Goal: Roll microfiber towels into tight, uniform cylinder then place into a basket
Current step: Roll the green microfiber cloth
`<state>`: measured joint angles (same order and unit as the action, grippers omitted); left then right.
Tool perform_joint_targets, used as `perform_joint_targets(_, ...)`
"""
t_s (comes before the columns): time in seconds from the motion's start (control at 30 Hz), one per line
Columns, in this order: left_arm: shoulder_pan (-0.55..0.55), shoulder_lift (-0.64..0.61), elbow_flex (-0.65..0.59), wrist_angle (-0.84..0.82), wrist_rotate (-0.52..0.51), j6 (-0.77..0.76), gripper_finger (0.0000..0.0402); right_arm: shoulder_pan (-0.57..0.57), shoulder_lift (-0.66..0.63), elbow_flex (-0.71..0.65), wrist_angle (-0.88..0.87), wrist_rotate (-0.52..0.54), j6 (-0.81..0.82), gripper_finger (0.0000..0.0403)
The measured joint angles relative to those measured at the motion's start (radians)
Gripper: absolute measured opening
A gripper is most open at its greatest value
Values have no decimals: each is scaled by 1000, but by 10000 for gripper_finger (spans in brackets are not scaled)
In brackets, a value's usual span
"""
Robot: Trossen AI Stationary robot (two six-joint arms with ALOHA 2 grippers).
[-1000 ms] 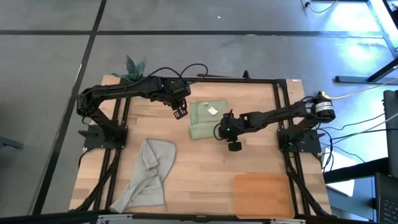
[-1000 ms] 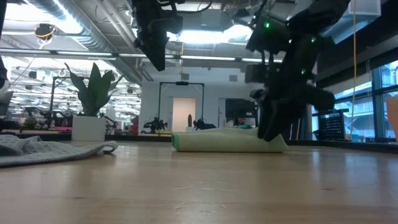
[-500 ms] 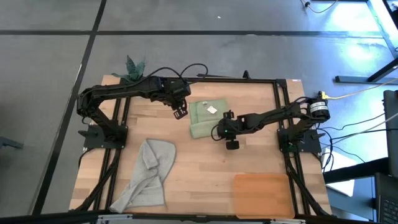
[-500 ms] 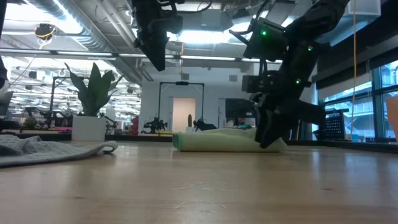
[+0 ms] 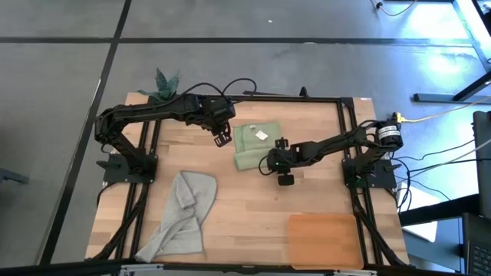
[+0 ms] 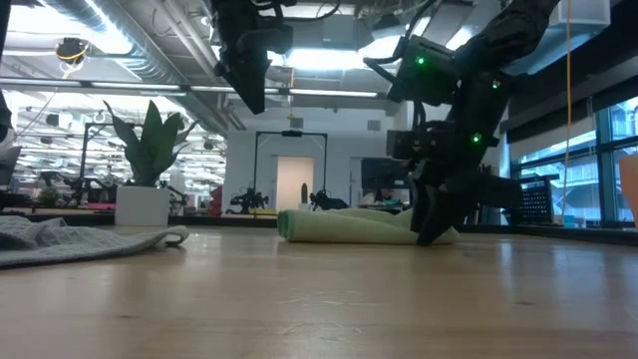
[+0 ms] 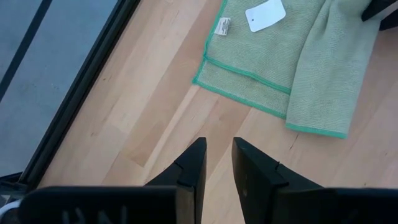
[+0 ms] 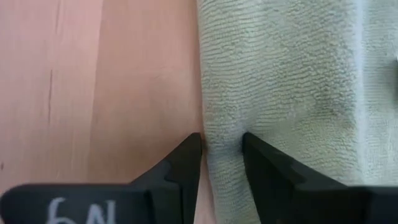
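The sage green towel (image 5: 255, 144) lies flat at the table's middle, white tag (image 5: 262, 136) up, its near edge folded over into a thick strip (image 6: 344, 226). My right gripper (image 5: 271, 162) is down at that strip's right end, closing on it. My left gripper (image 5: 222, 139) hangs above the table just left of the towel, fingers (image 7: 193, 167) slightly open with nothing between them. The grey towel (image 5: 182, 215) lies crumpled at the near left. The basket (image 5: 324, 239) sits at the near right. My right gripper has the right end of the green towel's folded near strip (image 8: 221, 140) between its two fingers. One finger (image 8: 185, 158) stands on the wood side and the other (image 8: 264, 168) on the cloth. The fingers slant down from the table's right. The towel rests on the table.
A small potted plant (image 5: 163, 84) stands at the far left corner. Black frame rails (image 5: 349, 138) run along the table's sides. Bare wood lies between the two towels and the basket.
My right gripper has sunk and shifted a little toward the table's left, tipping its wrist, and now sits lower on the green towel's right near end. The towel's roll looks slightly flatter at that end.
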<state>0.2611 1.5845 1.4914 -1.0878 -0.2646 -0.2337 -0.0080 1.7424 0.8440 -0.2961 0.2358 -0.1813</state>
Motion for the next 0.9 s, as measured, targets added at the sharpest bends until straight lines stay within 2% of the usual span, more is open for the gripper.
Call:
perform_joint_targets(0.13,-1,0,0,0,0,0,67,0,2,-1,3,3,49,84)
perform_joint_targets(0.3,-14,0,0,0,0,0,67,-2,5,-2,8,7,100,15)
perform_joint_targets(0.47,-32,0,0,0,0,0,67,-11,5,3,-5,-43,140,11)
perform_joint_targets(0.9,-83,0,0,0,0,0,67,-118,13,188,-168,-427,160,3)
